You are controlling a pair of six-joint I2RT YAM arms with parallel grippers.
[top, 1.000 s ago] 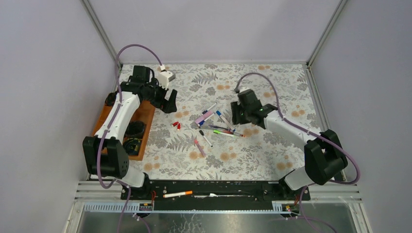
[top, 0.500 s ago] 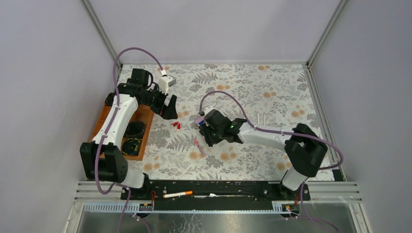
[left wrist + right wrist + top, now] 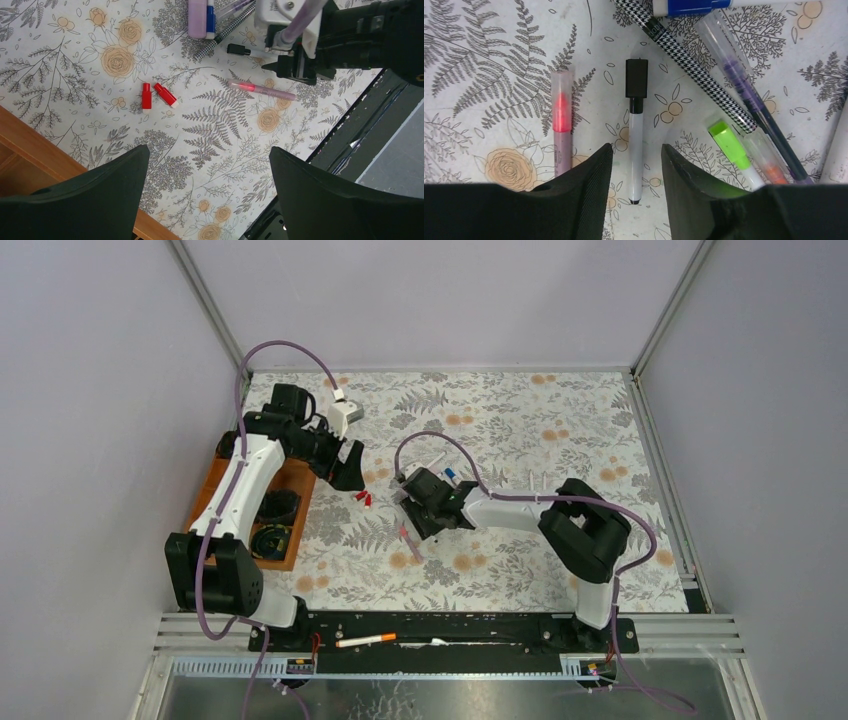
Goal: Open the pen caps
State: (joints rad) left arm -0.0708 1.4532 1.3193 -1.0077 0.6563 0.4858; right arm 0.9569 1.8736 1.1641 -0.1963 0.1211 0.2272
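Over on the left, the left gripper hangs wide open and empty above two loose red caps, much where it was a second ago. The real change is the right gripper. It has swung leftward across the pen heap and now straddles a white pen lying beside a pink pen, fingers half-spread, not gripping. That pen's black cap is on, so I'd guess a pick-up comes next.
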